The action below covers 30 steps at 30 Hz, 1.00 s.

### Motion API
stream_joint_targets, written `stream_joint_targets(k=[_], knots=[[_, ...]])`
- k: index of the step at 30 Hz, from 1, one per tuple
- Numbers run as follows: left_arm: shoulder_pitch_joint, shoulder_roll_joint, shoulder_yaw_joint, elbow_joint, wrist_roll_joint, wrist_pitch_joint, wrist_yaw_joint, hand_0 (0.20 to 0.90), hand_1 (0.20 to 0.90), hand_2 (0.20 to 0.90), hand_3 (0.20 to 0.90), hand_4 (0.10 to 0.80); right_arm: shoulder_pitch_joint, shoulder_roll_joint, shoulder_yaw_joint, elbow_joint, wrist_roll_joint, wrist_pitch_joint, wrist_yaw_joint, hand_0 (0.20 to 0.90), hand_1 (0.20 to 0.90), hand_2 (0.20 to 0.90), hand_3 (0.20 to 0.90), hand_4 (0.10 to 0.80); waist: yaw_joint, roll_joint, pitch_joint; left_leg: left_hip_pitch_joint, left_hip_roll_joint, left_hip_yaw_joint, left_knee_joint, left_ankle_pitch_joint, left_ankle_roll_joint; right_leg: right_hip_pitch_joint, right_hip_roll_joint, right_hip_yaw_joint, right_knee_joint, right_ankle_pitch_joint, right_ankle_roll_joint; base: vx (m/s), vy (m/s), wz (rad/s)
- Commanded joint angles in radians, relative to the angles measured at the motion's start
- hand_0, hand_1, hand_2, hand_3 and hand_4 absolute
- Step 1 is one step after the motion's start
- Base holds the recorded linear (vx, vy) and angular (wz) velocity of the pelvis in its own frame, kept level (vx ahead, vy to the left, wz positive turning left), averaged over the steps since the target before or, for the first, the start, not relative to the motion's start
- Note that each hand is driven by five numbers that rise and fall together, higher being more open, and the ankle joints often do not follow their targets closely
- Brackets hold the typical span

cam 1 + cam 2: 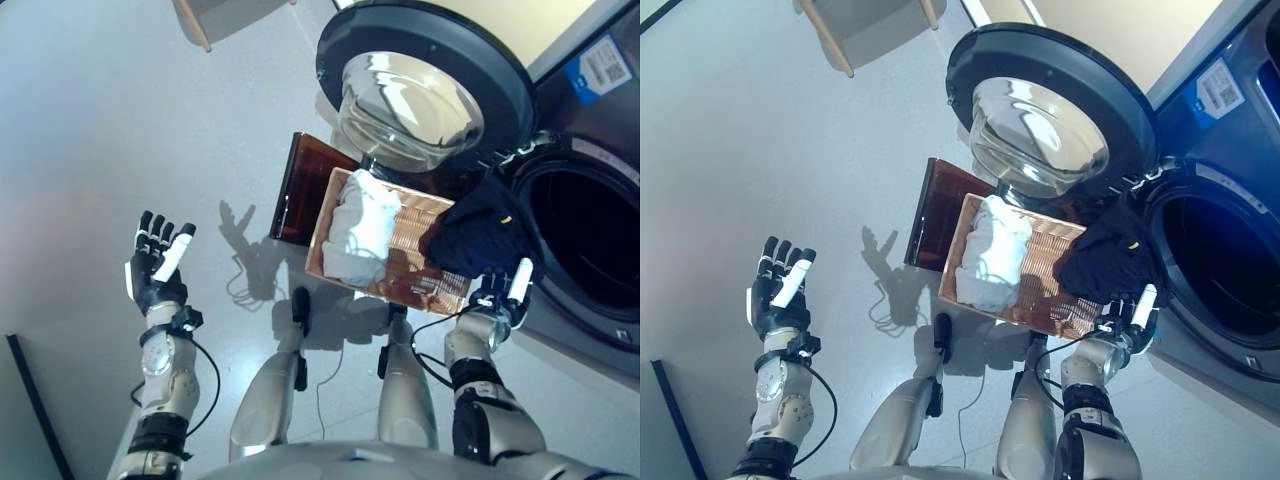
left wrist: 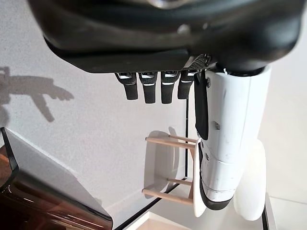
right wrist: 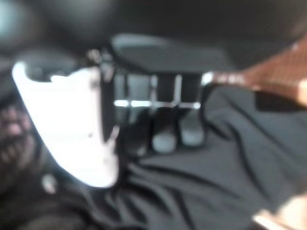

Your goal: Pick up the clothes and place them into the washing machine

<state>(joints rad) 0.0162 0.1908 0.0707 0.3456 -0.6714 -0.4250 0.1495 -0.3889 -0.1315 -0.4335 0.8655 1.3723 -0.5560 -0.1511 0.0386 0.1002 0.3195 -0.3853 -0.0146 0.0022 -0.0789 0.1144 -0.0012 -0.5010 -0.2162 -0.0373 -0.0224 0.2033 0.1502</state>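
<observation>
1. Two garments show in the head views: a white garment (image 1: 362,226) lying in the wicker basket (image 1: 423,283), and a dark garment (image 1: 480,232) bunched at the basket's end nearest the washing machine (image 1: 590,190).
2. The white garment lies crumpled toward the basket's end farthest from the machine, fully inside the rim.
3. The dark garment drapes over the basket's rim, between the basket and the machine's drum opening (image 1: 590,245); it is not inside the drum.
4. The right hand (image 1: 503,295) is just below the dark garment, its white-covered thumb pointing up beside the cloth.
5. In the right wrist view the right hand's fingers (image 3: 165,136) are curled down into the dark fabric with the thumb beside them, pinching the cloth.
6. The left hand (image 1: 155,265) is raised over bare floor (image 1: 90,130), well apart from the basket, fingers spread straight and wide, holding nothing.
7. The machine's round door (image 1: 425,75) stands swung open above the basket, its glass bowl facing the camera.
8. A dark brown glossy low table stands under the basket, sticking out at its left end.
9. A wooden stool (image 2: 175,170) stands on the floor in the left wrist view.
</observation>
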Motion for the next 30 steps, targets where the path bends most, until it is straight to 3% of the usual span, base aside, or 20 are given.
stream_joint_targets(k=[1, 7, 14, 16, 17, 22, 30], knots=[[0.015, 0.021, 0.049, -0.089, -0.019, -0.086, -0.012, 0.9, 0.9, 0.9, 0.9, 0.8, -0.026, -0.113, -0.074, -0.009, 0.053, -0.146, 0.005, 0.2, 0.2, 0.2, 0.2, 0.3, 0.013, 0.06, -0.053, 0.014, -0.009, -0.01, -0.008, -0.059, -0.093, -0.029, 0.0, 0.012, 0.125, -0.107, -0.013, 0.0, 0.0, 0.0], [0.021, 0.035, 0.033, -0.099, -0.024, -0.082, -0.024, 0.9, 0.9, 0.9, 0.9, 0.8, -0.067, -0.204, -0.158, 0.061, 0.083, -0.18, -0.047, 0.2, 0.2, 0.2, 0.2, 0.3, 0.018, 0.075, -0.069, 0.012, -0.013, -0.01, -0.008, -0.062, -0.094, -0.031, -0.006, 0.014, 0.126, -0.112, -0.014, 0.0, 0.0, 0.0], [0.03, 0.062, 0.027, -0.103, -0.022, -0.086, -0.041, 0.9, 0.9, 0.9, 0.9, 0.8, -0.109, -0.39, -0.214, 0.11, 0.027, -0.164, -0.107, 0.2, 0.2, 0.2, 0.2, 0.3, 0.019, 0.096, -0.077, 0.004, -0.023, -0.01, -0.008, -0.066, -0.097, -0.044, -0.018, 0.021, 0.136, -0.114, -0.009, 0.0, 0.005, -0.01], [0.043, 0.072, 0.018, -0.109, -0.024, -0.087, -0.05, 0.9, 0.9, 0.9, 0.9, 0.8, -0.151, -0.482, -0.222, 0.106, -0.006, -0.167, -0.137, 0.2, 0.2, 0.2, 0.2, 0.3, 0.022, 0.109, -0.078, 0.001, -0.029, -0.004, -0.008, -0.067, -0.099, -0.055, -0.022, 0.03, 0.141, -0.115, -0.006, 0.018, 0.035, -0.1], [0.051, 0.076, 0.007, -0.108, -0.031, -0.085, -0.059, 0.9, 0.9, 0.9, 0.9, 0.8, -0.181, -0.541, -0.214, 0.121, -0.029, -0.159, -0.16, 0.2, 0.2, 0.2, 0.2, 0.3, 0.026, 0.115, -0.082, 0.003, -0.029, -0.002, -0.008, -0.076, -0.099, -0.059, -0.023, 0.035, 0.147, -0.128, -0.006, 0.006, 0.021, -0.08], [0.062, 0.079, -0.016, -0.106, -0.042, -0.084, -0.076, 0.9, 0.9, 0.9, 0.9, 0.8, -0.27, -0.674, -0.176, 0.154, -0.105, -0.134, -0.22, 0.2, 0.2, 0.2, 0.2, 0.3, 0.035, 0.135, -0.086, -0.015, -0.029, 0.01, -0.008, -0.071, -0.104, -0.087, -0.024, 0.048, 0.154, -0.128, -0.005, -0.009, 0.013, -0.08], [0.085, 0.085, -0.046, -0.105, -0.054, -0.081, -0.094, 0.9, 0.9, 0.9, 0.9, 0.8, -0.38, -0.835, -0.084, 0.09, -0.229, -0.135, -0.301, 0.2, 0.2, 0.2, 0.2, 0.3, 0.038, 0.15, -0.106, -0.039, -0.027, 0.016, -0.008, -0.057, -0.114, -0.13, -0.015, 0.064, 0.173, -0.118, -0.01, 0.005, -0.005, -0.02]])
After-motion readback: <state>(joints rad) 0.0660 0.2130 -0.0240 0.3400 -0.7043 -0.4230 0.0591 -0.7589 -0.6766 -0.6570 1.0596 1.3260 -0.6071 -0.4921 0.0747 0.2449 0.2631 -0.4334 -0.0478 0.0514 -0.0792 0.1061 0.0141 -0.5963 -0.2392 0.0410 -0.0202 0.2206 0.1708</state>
